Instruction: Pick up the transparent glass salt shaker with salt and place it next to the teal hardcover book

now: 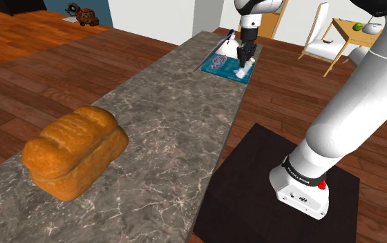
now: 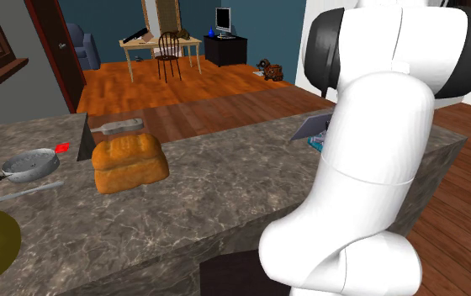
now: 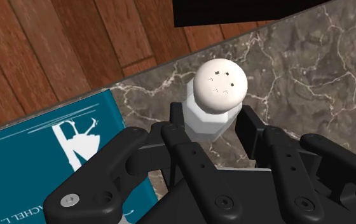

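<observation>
Beside the teal book (image 3: 37,153): salt shaker (image 3: 215,95), white body, domed cap with holes, upright, over bare marble counter (image 3: 310,70) just off the book's edge.
Gripper (image 3: 212,124): narrowed onto the shaker, fingers (image 3: 250,127) pressed to its two sides below the cap; nothing else in the grip.
Contact with counter: can't tell if the base rests on the marble or hangs just above it; the hand hides the base.
Step (judged): placing, nearly done; this spot counts as next to the book.
Counter edge: runs past the book's corner, near the shaker; wood floor (image 3: 56,51) beyond.
Risk, early release: base off the marble, so it drops, tips and rolls toward the edge.
Risk, over-lowering: base jams into the marble, shaker tilts in the fingers.
Risk, drift toward book: base lands half on the cover and topples once freed.
Risk, retreat: a finger drags and knocks it over; tall narrow shape tips easily.
Bread loaf (image 1: 74,150): well apart from the book, no concern.
</observation>
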Robot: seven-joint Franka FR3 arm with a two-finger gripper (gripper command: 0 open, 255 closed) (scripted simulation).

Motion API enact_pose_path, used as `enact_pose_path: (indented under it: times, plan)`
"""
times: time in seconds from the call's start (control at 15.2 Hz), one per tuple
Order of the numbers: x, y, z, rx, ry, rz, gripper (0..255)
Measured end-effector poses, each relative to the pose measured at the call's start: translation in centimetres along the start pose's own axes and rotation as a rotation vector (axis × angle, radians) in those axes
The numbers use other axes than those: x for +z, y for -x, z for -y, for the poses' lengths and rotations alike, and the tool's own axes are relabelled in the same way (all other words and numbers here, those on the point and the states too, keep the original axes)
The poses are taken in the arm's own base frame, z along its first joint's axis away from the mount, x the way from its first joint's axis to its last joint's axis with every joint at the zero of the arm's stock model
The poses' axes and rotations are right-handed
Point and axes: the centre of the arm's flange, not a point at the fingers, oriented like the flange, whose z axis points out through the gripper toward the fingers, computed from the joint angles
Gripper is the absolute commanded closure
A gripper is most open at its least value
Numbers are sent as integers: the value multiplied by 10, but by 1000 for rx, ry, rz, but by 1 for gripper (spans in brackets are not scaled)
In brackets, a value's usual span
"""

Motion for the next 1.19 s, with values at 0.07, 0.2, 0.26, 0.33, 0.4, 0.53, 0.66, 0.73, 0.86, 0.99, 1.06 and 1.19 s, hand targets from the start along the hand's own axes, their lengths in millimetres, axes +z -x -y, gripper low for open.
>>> enact_pose_path:
  times: [0.07,0.2,0.26,0.33,0.4,0.53,0.66,0.73,0.86,0.99,1.06,1.19]
  plan:
    - [5,-2,0,0,0,0,255]
    - [16,-4,0,0,0,0,255]
    - [21,-5,-1,0,0,0,255]
    - [26,-5,-2,0,0,0,255]
    - [31,-6,-3,0,0,0,255]
    - [41,-9,-3,0,0,0,255]
    - [52,-11,-1,0,0,0,255]
    - [58,-12,-2,0,0,0,255]
    - [68,-14,-2,0,0,0,255]
    - [72,-16,-3,0,0,0,255]
    - [73,-16,-3,0,0,0,255]
    - [73,-16,-3,0,0,0,255]
